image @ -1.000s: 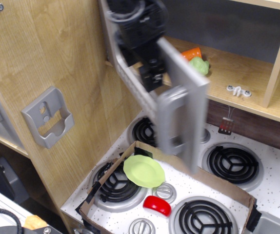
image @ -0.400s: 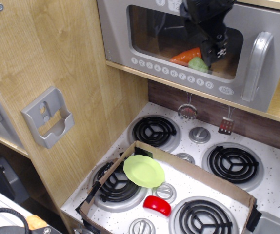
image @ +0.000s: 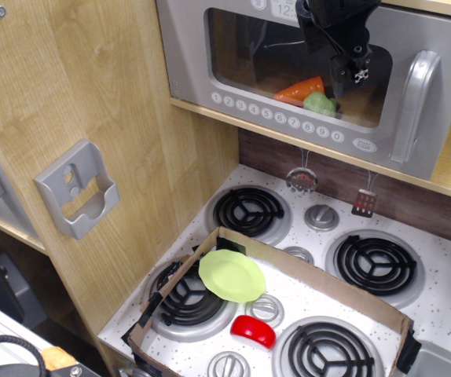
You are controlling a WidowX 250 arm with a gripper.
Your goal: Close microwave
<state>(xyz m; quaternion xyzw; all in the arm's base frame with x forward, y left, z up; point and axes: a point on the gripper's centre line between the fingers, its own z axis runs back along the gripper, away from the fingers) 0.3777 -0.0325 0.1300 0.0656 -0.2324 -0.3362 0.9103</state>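
The microwave (image: 210, 71) sits on the wooden shelf at the top, its silver-grey door flat against the front. Its dark window shows an orange and a green toy food inside. A row of round numbered buttons (image: 276, 118) runs below the window, and the curved grey handle (image: 410, 106) is at the right. My black gripper (image: 355, 75) hangs in front of the window's upper right, just left of the handle, holding nothing. Its fingers look close together.
A toy stove (image: 445, 298) with several black burners lies below. A cardboard tray (image: 320, 271) on it holds a green plate (image: 232, 275) and a red piece (image: 254, 331). A grey bracket (image: 76, 188) hangs on the wooden side panel at left.
The microwave door has swung from wide open to flat against the front. My gripper has moved up and right with it and now sits slightly higher than a moment ago.
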